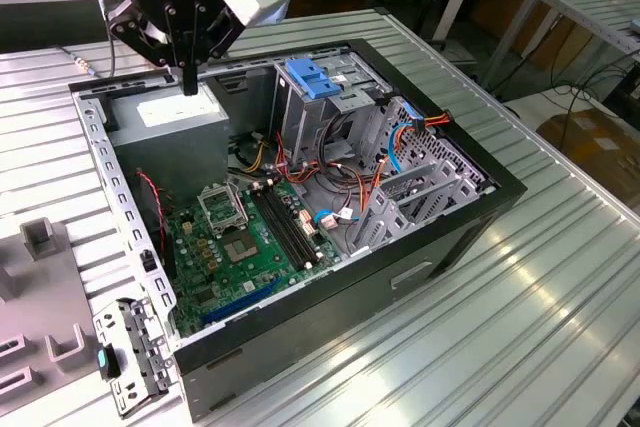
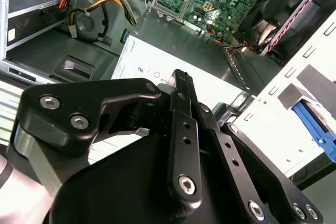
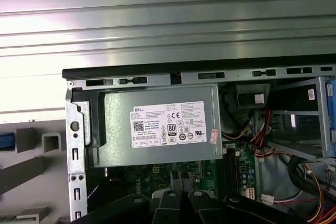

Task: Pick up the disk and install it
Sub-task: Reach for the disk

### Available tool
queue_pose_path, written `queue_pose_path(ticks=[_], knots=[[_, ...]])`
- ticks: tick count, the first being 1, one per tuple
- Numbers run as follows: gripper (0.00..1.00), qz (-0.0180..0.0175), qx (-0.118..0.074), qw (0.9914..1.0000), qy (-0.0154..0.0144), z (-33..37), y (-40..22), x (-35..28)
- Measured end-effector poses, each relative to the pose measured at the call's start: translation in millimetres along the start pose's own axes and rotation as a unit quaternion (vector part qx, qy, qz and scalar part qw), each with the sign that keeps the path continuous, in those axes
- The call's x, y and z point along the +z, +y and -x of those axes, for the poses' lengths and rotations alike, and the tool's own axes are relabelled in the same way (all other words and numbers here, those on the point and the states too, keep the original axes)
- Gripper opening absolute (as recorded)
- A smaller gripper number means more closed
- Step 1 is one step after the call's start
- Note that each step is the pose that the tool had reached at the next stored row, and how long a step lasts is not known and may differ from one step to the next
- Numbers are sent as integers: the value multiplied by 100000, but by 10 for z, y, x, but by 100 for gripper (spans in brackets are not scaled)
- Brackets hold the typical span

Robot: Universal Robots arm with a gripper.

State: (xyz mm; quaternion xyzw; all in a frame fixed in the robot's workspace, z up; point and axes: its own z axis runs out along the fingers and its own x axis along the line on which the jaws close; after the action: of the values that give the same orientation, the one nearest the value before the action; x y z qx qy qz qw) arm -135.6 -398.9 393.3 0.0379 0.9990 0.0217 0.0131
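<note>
One end effector (image 1: pixel 188 80), jaws closed on nothing, hangs just above the power supply (image 1: pixel 172 113) in a corner of the open computer case (image 1: pixel 300 342). Of the disk (image 2: pixel 315 127) little shows — a blue strip of its edge frame, seated in the grey fixture (image 3: pixel 52 142). The fixture stands on the worktop (image 1: pixel 520 317) outside the case's side flange, toward the worktop's edge at the exterior view's left. That strip seems to run across the flange rather than along it, so the long axis probably does too. Which way the label faces cannot be told. The likely risks are these: closed jaws would knock the disk rather than straddle it, and a low traverse could clip the flange — or the power supply's top.
</note>
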Motion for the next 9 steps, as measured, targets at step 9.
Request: queue_pose_path(ticks=[9], knots=[[11,0,0,100000,3,-62,-5,-1]])
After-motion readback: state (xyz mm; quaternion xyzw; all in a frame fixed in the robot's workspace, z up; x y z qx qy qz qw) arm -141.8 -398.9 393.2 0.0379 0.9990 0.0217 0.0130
